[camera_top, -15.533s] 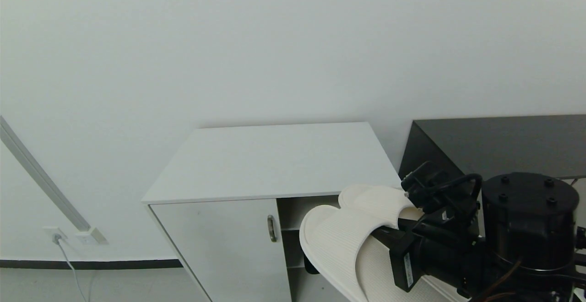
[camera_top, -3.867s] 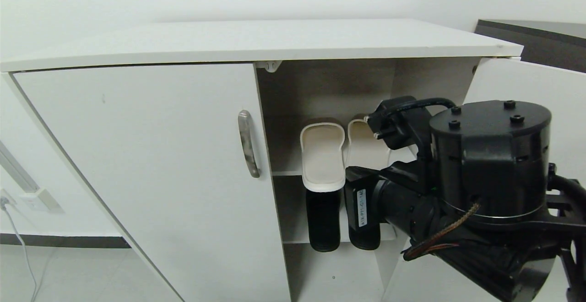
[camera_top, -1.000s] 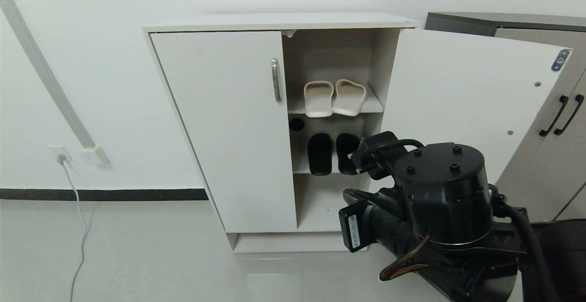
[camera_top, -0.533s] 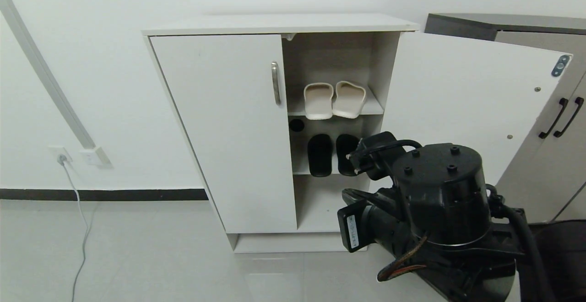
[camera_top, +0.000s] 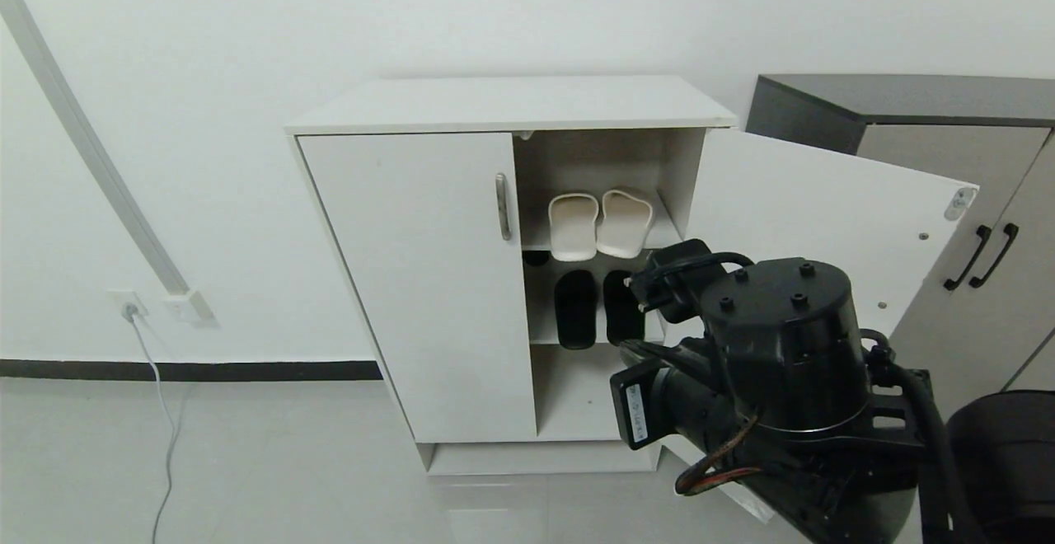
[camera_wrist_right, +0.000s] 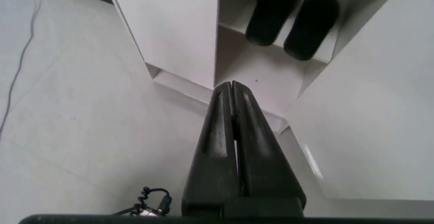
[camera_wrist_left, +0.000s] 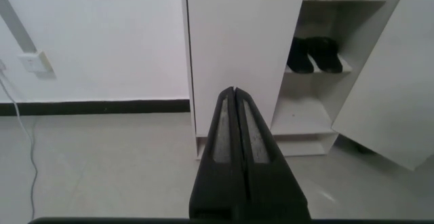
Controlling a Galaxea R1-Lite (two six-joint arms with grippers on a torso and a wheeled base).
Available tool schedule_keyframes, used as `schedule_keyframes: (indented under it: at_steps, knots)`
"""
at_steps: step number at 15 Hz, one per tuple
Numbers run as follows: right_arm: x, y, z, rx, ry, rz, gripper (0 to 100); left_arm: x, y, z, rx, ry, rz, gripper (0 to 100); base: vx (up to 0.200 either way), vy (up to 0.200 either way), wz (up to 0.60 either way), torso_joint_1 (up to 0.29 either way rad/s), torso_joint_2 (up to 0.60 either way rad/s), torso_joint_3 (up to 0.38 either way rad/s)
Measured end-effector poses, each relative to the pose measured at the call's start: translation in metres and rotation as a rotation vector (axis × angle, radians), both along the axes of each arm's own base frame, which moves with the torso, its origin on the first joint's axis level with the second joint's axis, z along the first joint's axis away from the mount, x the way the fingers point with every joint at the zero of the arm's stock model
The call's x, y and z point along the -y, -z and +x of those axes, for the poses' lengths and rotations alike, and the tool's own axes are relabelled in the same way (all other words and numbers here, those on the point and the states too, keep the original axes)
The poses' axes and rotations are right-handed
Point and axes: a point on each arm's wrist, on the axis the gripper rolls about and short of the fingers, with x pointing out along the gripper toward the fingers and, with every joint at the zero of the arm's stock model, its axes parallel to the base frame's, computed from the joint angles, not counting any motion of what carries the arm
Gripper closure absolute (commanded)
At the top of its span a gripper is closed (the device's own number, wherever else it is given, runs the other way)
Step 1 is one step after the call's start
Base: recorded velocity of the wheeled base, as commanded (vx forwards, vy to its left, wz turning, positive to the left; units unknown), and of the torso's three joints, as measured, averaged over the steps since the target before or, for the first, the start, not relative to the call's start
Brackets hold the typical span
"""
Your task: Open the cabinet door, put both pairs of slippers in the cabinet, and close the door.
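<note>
The white cabinet has its left door shut and its right door swung open. A white pair of slippers lies on the upper shelf and a black pair of slippers on the shelf below. My right arm is in front of the open side, a short way back from it. My right gripper is shut and empty above the floor, aimed at the black slippers. My left gripper is also shut and empty, facing the shut left door.
A grey cabinet with black handles stands right of the open door. A black part of my right arm is at the lower right. A wall socket with a cable and a slanted conduit lie to the left. Pale floor tiles stretch in front.
The white slippers, held in my right gripper 15.5 s ago, now lie on the upper shelf. Over the last second the camera has shifted, so the cabinet sits lower and smaller; the slippers stay put.
</note>
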Motion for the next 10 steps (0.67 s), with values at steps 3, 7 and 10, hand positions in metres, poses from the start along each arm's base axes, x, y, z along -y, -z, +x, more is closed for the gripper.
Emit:
schedule_keyframes:
  at_steps: [3, 7, 10]
  knots:
    - [0.0007, 0.0000, 0.0012, 0.000, 0.005, 0.000, 100, 0.0000, 0.0000, 0.0000, 0.000, 0.000, 0.000, 100, 0.000, 0.000, 0.00, 0.139, -0.47, -0.333]
    - [0.0017, 0.0007, 0.0018, -0.002, 0.008, -0.002, 100, 0.0000, -0.0001, 0.0000, 0.000, 0.000, 0.001, 100, 0.000, 0.000, 0.00, 0.161, -0.48, -0.320]
    - [0.0016, 0.0011, 0.0017, -0.002, 0.008, -0.003, 100, 0.0000, -0.0001, 0.0000, 0.000, 0.001, 0.000, 100, 0.000, 0.000, 0.00, 0.185, -0.51, -0.315]
